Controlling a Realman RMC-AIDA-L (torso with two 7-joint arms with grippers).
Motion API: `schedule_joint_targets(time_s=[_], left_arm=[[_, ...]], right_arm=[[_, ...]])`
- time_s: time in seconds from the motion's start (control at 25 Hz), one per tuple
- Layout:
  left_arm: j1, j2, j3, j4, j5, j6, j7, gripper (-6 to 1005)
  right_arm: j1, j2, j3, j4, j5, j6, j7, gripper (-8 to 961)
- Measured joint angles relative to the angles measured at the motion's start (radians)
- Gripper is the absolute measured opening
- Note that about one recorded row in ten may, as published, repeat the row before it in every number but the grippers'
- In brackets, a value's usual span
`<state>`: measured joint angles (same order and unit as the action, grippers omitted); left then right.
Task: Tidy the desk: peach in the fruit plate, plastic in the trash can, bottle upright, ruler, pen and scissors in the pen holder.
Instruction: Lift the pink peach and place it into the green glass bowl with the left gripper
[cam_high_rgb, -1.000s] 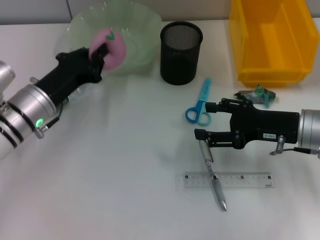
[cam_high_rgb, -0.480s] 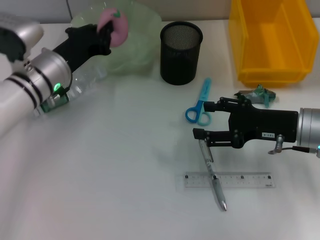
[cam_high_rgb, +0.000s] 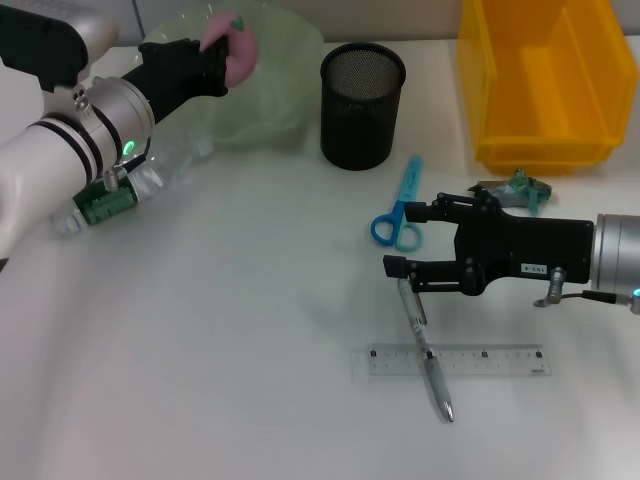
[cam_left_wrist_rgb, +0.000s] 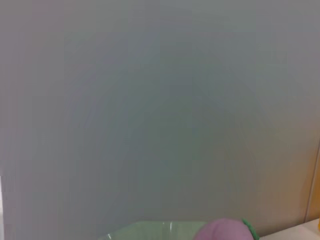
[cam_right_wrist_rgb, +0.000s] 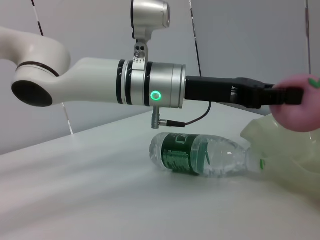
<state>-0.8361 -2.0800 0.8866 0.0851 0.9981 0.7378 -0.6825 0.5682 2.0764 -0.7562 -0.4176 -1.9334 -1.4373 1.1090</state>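
Peach (cam_high_rgb: 232, 48) held in left gripper (cam_high_rgb: 212, 62) jaws, upper left, above fruit plate (cam_high_rgb: 285, 75). Step: peach placement. Next: lowering, release. Right gripper (cam_high_rgb: 398, 240) idle, jaws wide, centre right.

Nothing is reading clearly here. The right gripper (cam_high_rgb: 398, 267) is carrying a small white sticker, its characters too small to make out. The bottle (cam_right_wrist_rgb: 205, 156) under the left arm is showing a green label, print illegible. The ruler (cam_high_rgb: 455, 360) below the gripper is showing unreadable tick marks.
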Motion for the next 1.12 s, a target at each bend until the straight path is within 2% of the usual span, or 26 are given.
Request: schedule_joint_targets(time_s=[1.12], left_arm=[[0.008,-0.002,0.0,0.004,-0.001,0.021,-0.007,88]], right_arm=[[-0.001,0.001,0.0,-0.005,0.002,0.006,-0.01,749]])
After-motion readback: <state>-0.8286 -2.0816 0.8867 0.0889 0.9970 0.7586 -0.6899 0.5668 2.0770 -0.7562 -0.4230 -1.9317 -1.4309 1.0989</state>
